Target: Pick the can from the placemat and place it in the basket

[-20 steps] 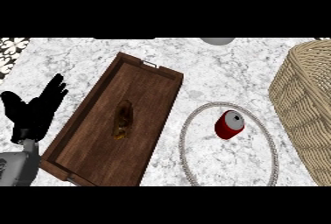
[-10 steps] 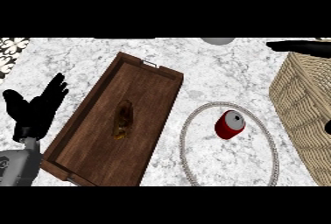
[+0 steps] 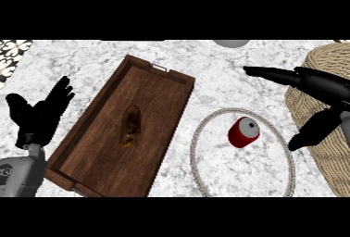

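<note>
Right hand spread wide over the basket's near edge, holding nothing; can not yet picked.

The red can stands upright on the round, rope-edged placemat, apart from the hand. The wicker basket stands just right of the placemat. Left hand rests at the left edge, fingers straight and up, beside a wooden tray bearing a small brown item.

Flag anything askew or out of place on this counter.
The red can stands upright on the round placemat. The wooden tray sits diagonally on the counter. No spill or damage shows.
</note>
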Available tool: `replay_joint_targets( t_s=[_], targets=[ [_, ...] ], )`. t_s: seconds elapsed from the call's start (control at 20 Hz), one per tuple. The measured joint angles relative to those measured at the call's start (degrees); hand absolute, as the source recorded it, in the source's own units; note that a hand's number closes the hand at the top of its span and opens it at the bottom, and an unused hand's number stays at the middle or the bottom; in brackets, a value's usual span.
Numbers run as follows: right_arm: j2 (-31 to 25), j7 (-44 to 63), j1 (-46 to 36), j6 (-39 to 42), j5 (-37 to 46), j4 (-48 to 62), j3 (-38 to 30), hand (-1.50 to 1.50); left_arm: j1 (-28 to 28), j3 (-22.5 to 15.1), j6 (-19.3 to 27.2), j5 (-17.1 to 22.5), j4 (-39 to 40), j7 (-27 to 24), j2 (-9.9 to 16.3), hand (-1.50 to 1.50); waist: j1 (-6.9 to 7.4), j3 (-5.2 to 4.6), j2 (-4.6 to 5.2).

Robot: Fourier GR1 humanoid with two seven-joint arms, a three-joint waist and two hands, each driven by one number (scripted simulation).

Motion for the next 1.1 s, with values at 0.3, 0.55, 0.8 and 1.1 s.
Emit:
replay_joint_targets(
  t_s=[0.3, 0.55, 0.8, 1.1],
  targets=[
    [5.38, -1.23, 1.8, -3.7, 6.39, 1.71, 3.72, -1.5, 1.62, 0.37, -0.28, -0.55, -2.88, 1.62, -0.61, 0.0, -0.05, -0.03, -0.11],
    [6.41, -4.48, 1.1, -5.43, 13.15, 6.83, 6.33, -1.5, 1.68, 1.32, -1.24, -1.08, -1.47, 0.42, -0.96, 0.0, -0.08, -0.02, -0.08],
    [7.21, -8.2, 0.49, -7.22, 18.81, 11.25, 7.64, -1.5, 0.43, 2.06, -1.15, -1.9, -1.28, 1.32, -1.51, 0.0, -0.15, -0.02, -0.08],
    [7.17, -12.05, -1.65, -8.72, 21.51, 16.86, 6.08, -1.5, 0.76, 3.13, -2.47, -2.42, -0.74, 0.46, -1.85, 0.0, -0.11, -0.02, -0.09]
  ],
)
